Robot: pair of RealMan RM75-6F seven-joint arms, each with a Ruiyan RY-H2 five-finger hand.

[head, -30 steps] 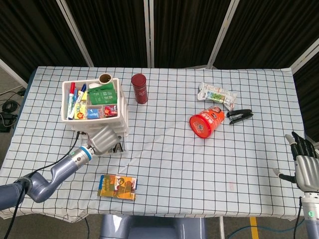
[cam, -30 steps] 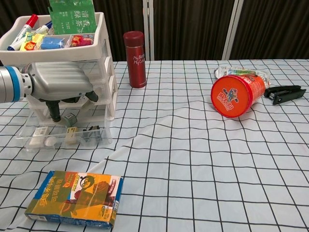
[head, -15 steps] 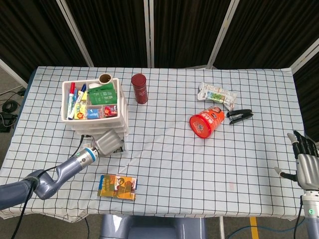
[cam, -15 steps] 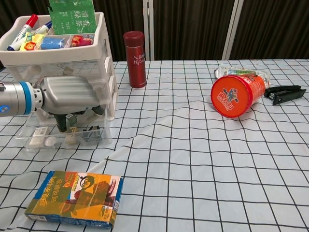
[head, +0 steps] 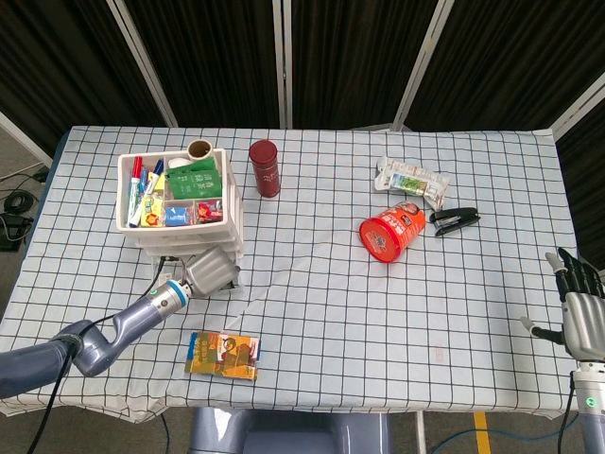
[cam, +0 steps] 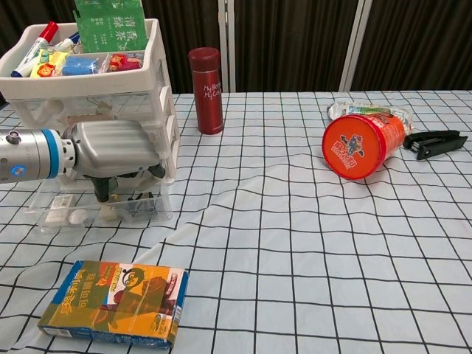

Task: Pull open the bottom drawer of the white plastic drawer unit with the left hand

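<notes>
The white plastic drawer unit point(cam: 161, 110) stands at the table's left, its top tray full of pens and packets. Its clear bottom drawer point(cam: 144, 214) is pulled out toward me, with small items lying inside. My left hand point(cam: 110, 153) hangs over the open drawer in front of the unit. Its fingers point(cam: 99, 193) curl down into the drawer behind the front wall, and I cannot make out whether they touch it. In the head view, the left hand point(head: 210, 272) hides most of the drawer. My right hand point(head: 579, 312) hangs off the table's right edge, fingers spread, holding nothing.
A dark red flask point(cam: 206, 90) stands just right of the unit. A red cup point(cam: 360, 144) lies on its side beside a black stapler point(cam: 435, 141) and a snack packet point(head: 411, 180). A colourful box point(cam: 114, 302) lies near the front edge, below the drawer.
My left hand has moved right and lower over the open drawer, its fingers dipping deeper in. The drawer itself has not visibly shifted. The right hand stays put.
</notes>
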